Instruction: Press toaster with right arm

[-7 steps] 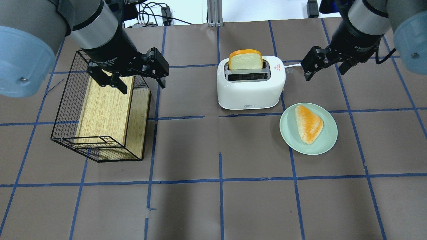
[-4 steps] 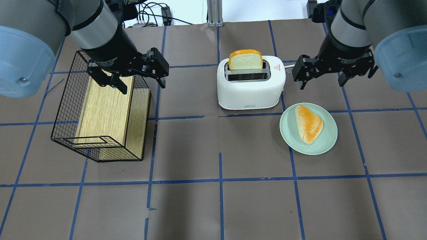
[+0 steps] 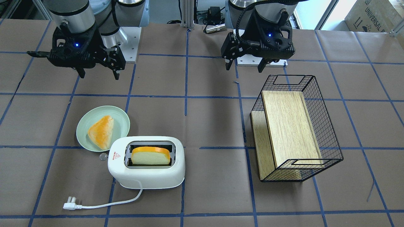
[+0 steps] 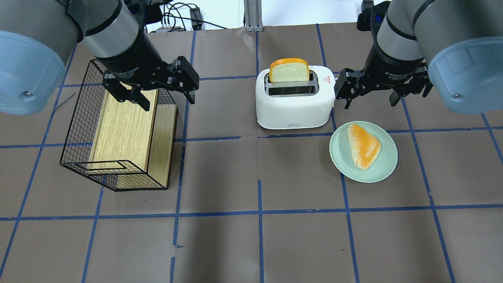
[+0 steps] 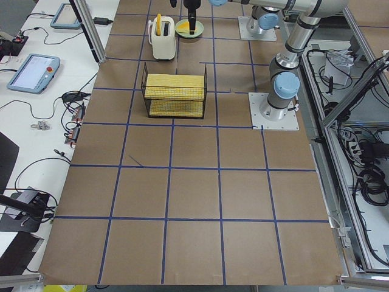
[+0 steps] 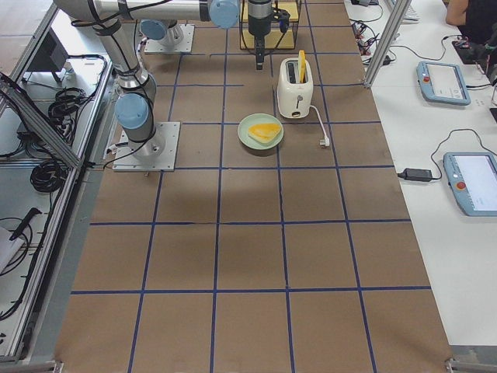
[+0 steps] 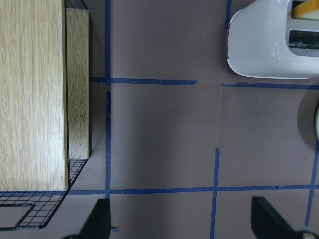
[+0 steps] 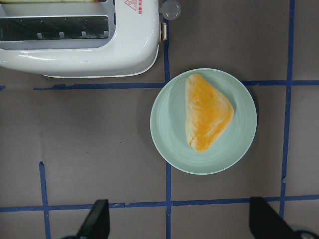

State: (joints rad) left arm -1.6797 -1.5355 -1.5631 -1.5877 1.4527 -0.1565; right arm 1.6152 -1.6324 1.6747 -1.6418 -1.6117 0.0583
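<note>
As the worktop point(image 4: 298, 243) is read from the robot's left to its right in the overhead view, the left gripper point(image 4: 169, 103) is met first. Its fingers are spread wide with nothing held between them, and it is hung over the far end of a black wire basket point(image 4: 76, 118), inside which a pale wooden board point(image 4: 122, 125) is seen.

The toaster point(image 4: 294, 110) is stood upright in the far half of the worktop, near its middle and well apart from the basket. Its long axis is laid across the worktop, from the robot's left to its right, and both slots are run the same way and opened upward. A bread slice point(image 4: 289, 70) is stood in the far slot. The end marked by the red warning sticker point(image 4: 326, 79) and the clear knob point(image 8: 171, 8) is pointed to the robot's right. The white cord point(image 3: 126, 201) is led out of the long side turned away from the robot, to a plug point(image 3: 70, 206) lying on the worktop.

The right gripper point(image 4: 369, 105) is held above the worktop near that right end, clear of the toaster. Its fingers are parted wide and nothing is gripped. A pale green plate point(image 4: 338, 157) with a triangular pastry point(image 4: 363, 146) is set just beside the toaster's near right corner.
</note>
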